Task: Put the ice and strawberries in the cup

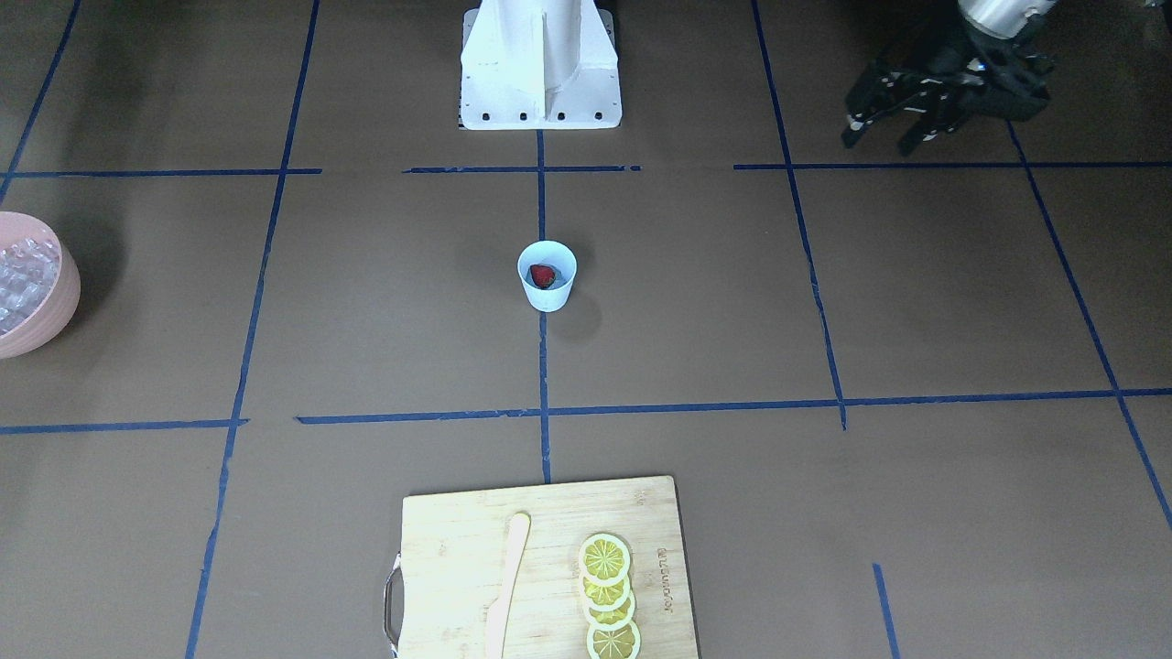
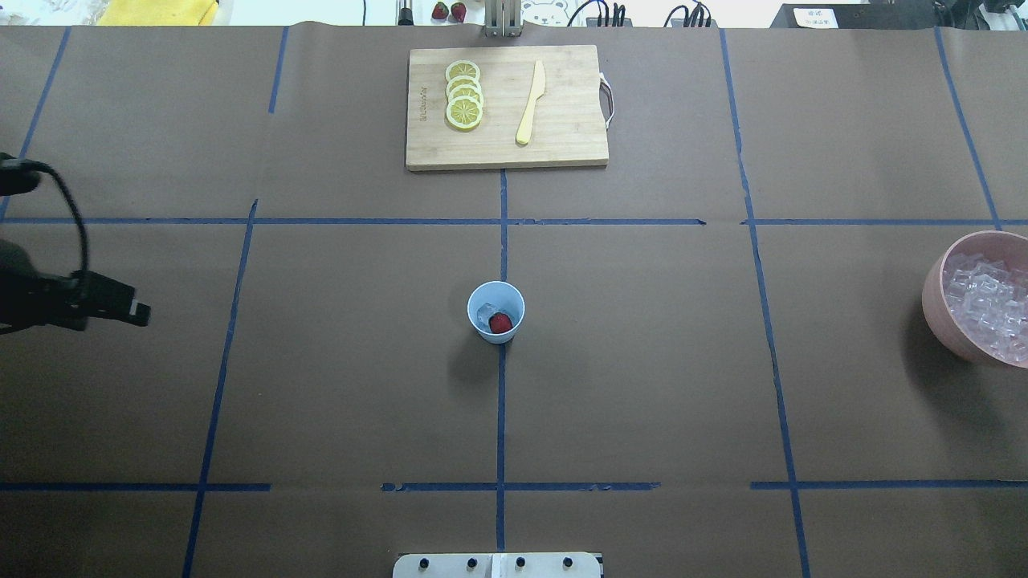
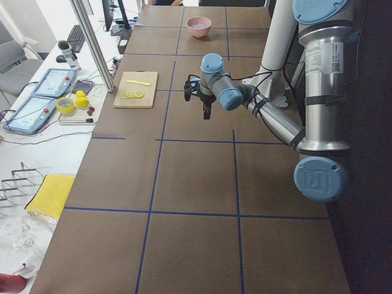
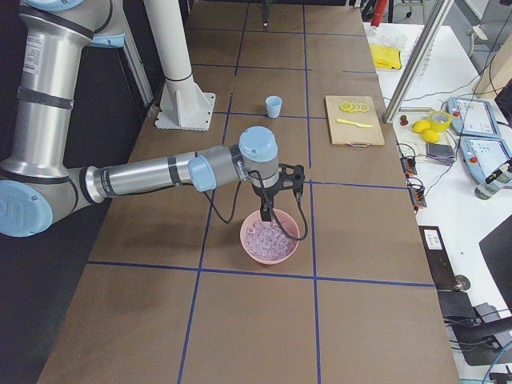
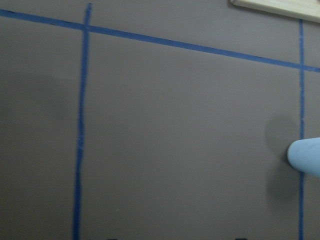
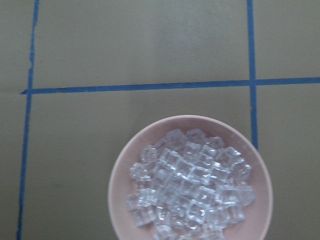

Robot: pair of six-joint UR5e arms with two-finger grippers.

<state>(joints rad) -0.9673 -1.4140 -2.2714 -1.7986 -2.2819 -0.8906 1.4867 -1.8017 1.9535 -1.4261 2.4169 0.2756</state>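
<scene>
Logged cup (image 2: 495, 311) at tabletop (image 2: 642, 361) centre, strawberry (image 2: 500, 323) and ice cube (image 2: 485, 312) inside, well apart from cutting board (image 2: 506, 136) and pink bowl (image 2: 936, 291). Saw left end effector (image 1: 884, 137) wide, empty, near left edge. Could not tell right end effector (image 4: 265, 212) opening, over bowl.

The bench (image 2: 642, 385) is covered in brown paper marked into a grid by blue tape lines (image 2: 502, 417). Alongside it runs a white side table (image 3: 37, 153) carrying a keyboard (image 3: 76, 38), two teach pendants (image 3: 29, 114) and a yellow cloth (image 3: 48, 196). An aluminium post (image 3: 92, 43) stands at the bench edge, with a grey chair (image 3: 15, 61) beyond.
</scene>
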